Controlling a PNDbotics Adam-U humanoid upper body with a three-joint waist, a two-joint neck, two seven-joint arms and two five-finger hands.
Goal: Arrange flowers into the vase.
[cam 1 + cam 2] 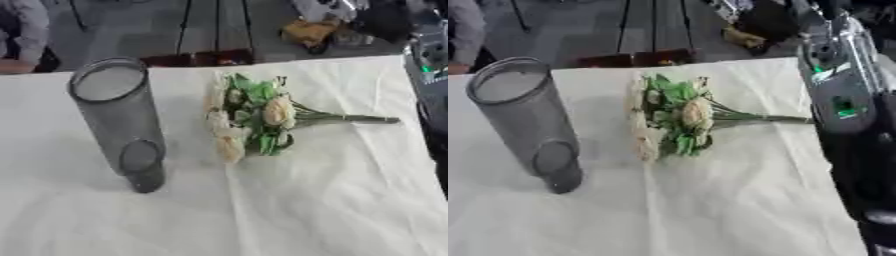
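Bouquet (258, 120) lies flat, well apart from the vase (114, 107).
Our right arm (846, 100) fills the table's (332, 210) right edge; its hand's state we cannot tell.

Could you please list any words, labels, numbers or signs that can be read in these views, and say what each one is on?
None can be read. The robot's arm carries green marks, too blurred to tell. The grey vase, the smaller grey cylinder, the flower bunch and the white tablecloth show no text.
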